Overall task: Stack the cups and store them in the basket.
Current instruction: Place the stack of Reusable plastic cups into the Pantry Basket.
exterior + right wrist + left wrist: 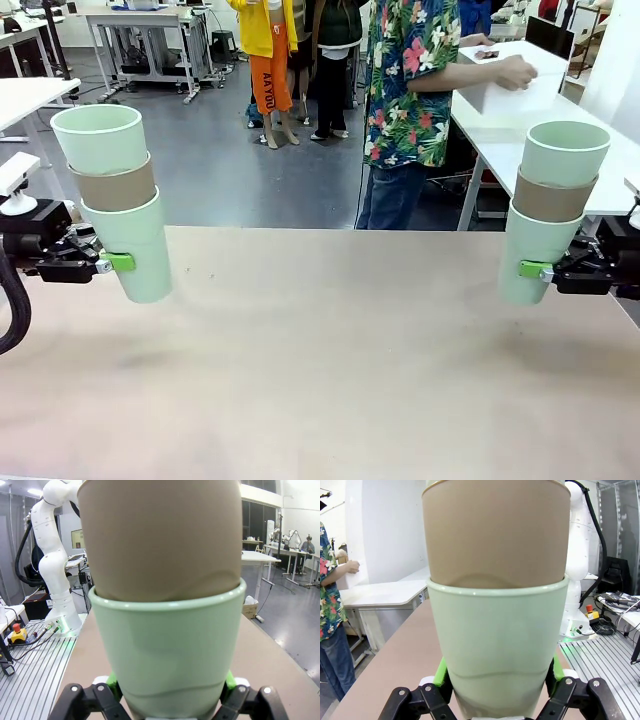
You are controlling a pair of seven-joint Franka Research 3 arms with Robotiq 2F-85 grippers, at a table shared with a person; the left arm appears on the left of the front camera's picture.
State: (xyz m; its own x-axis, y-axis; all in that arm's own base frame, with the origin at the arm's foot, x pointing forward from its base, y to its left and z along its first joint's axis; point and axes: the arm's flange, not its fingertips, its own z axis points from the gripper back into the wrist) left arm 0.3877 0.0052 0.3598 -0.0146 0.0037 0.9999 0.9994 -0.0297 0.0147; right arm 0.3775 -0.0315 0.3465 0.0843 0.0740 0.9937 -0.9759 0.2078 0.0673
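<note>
— How are the two arms posed?
— The left gripper (pixel 128 264) reaches in level from the left edge. The right gripper (pixel 530 270) reaches in level from the right edge. Their fingers point toward the middle, and the two are well apart over the table (pixel 330 380).
— And the claws?
— Each is clamped on the lowest cup of a stack, near its base. In the left wrist view the green pads (pixel 440 672) press on both sides of a mint cup, and the right wrist view shows its pads (pixel 230 681) doing likewise.
— How many cups?
— Six. The left stack (pixel 118 200) has a mint cup at the bottom, a tan one nested in it, and a mint one on top. The right stack (pixel 553 205) runs in the same order. That makes four mint and two tan.
— Are they upright?
— Nearly. The left stack's top leans left and the right stack's leans right. Both hang clear of the tabletop.
— Anyone else?
— A person in a flowered shirt (pixel 410 80) stands past the far edge, with one hand (pixel 515 72) on a white box (pixel 500 97) on another table. Whether that box is the basket cannot be told.
</note>
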